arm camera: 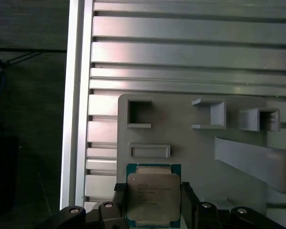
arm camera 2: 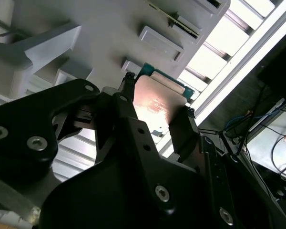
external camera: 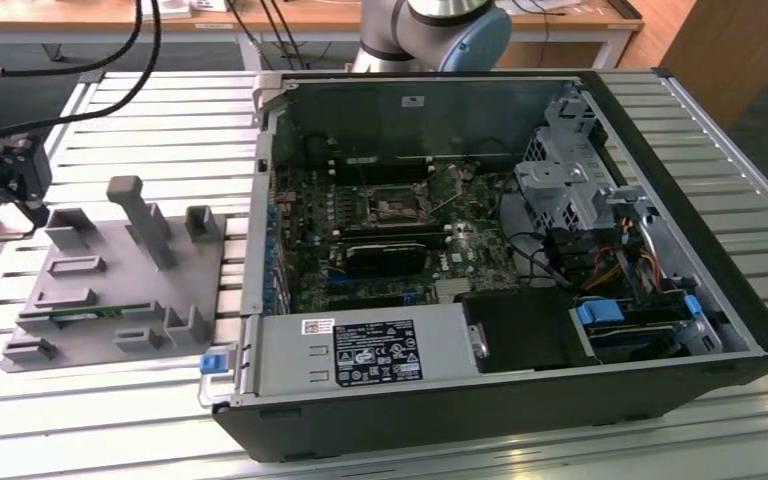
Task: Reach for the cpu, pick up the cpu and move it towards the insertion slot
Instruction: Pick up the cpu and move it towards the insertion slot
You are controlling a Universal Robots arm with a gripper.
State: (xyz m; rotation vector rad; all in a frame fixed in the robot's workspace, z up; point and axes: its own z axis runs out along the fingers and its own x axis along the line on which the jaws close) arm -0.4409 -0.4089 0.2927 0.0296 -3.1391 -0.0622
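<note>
Cpu [arm camera: 153, 195] sits pinched between the fingers [arm camera 2: 125, 101] of the gripper [arm camera 2: 157, 98], over the grey fixture plate [external camera: 104, 287] and well apart from the insertion slot [external camera: 391, 208] in the computer case [external camera: 464, 425].

The slatted table [external camera: 144, 90] carries the holder tray [external camera: 104, 290] at the exterior view's left and the open computer case [external camera: 491, 420] just beside it at the right. The insertion slot [external camera: 391, 208] sits on the board inside the case. The cpu [arm camera: 153, 188] sits clamped between the fingers of the gripper [arm camera: 153, 195] near the tray's edge, well apart from the slot.
</note>
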